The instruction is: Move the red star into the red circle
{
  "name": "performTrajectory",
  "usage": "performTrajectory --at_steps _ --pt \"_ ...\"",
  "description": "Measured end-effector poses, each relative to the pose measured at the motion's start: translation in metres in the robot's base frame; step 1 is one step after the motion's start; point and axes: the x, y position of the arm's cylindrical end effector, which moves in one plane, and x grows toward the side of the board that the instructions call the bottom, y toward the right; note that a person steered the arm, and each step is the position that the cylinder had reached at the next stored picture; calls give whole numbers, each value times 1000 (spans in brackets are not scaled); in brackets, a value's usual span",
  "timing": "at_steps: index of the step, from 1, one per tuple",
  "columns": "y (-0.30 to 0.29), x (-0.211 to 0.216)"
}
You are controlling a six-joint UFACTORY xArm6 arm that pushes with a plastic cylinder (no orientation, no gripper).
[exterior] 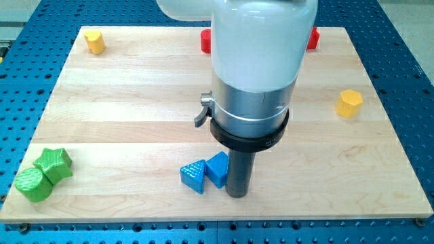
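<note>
Two red blocks show at the view's top, both partly hidden by my arm: one (205, 41) left of the arm and one (313, 37) right of it. I cannot tell which is the star and which the circle. My tip (237, 195) is near the view's bottom, middle, far from both red blocks. It stands just right of a blue cube-like block (218, 167), touching or nearly touching it.
A blue triangle (194, 176) lies against the blue block's left side. A green star (54, 163) and a green cylinder (32, 185) sit together at bottom left. One yellow block (95, 41) is at top left, another (350, 103) at the right. The wooden board (122, 102) lies on a blue perforated table.
</note>
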Motion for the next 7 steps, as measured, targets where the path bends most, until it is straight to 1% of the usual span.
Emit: performTrajectory --at_steps 1,2,3,4,5,6,7 --pt "22 -11" --pt "43 -67" --pt "45 -140" --pt "86 -203" --pt "159 -264" --pt "199 -302" --pt "206 -316"
